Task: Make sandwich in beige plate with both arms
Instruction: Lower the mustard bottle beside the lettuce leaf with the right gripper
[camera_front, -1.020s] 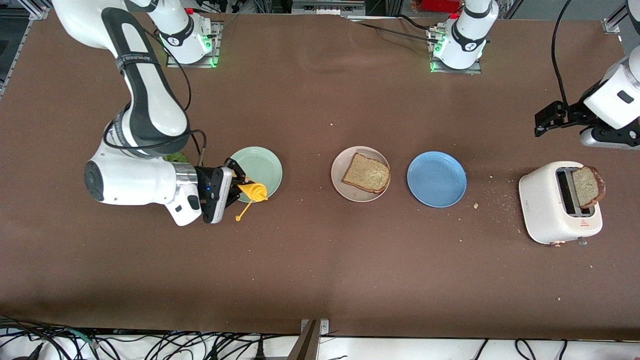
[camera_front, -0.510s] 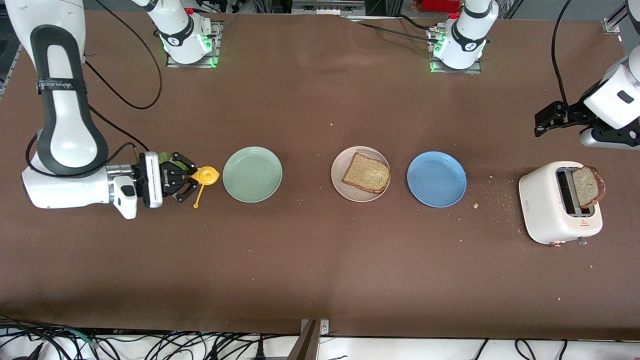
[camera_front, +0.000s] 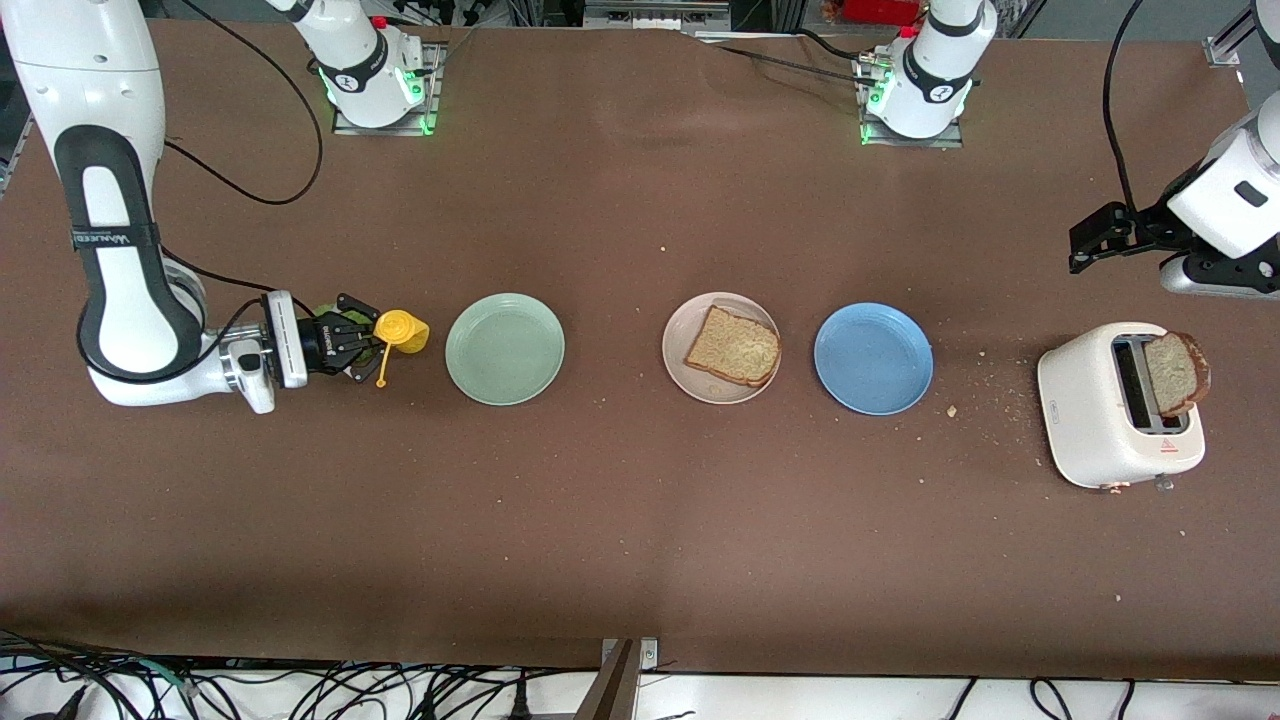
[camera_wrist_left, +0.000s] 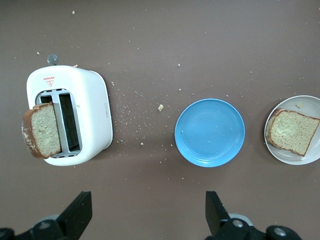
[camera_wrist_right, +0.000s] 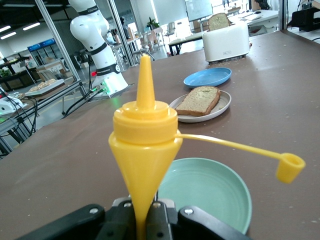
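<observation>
The right hand (camera_front: 362, 346) is clenched on a yellow squeeze bottle (camera_front: 398, 331) just beside the mint-green plate (camera_front: 505, 349), at the right arm's end of the surface — something green, perhaps lettuce, shows under it. The left hand (camera_front: 1100, 240) waits released near the toaster (camera_front: 1100, 415). One bread slice (camera_front: 733, 346) lies on the beige plate (camera_front: 680, 330).

A red triangular warning sign (camera_front: 1166, 444) is shown on the white toaster (camera_front: 1085, 410), at the lower right of the front view; small red lettering is printed beneath it — it cannot be read. The same sign (camera_wrist_left: 49, 83) is seen in the upper left of the left wrist view. A line of white lettering (camera_front: 108, 239) is carried on the dark band of the right arm (camera_front: 105, 270) at the frame's left edge — not legible.
</observation>
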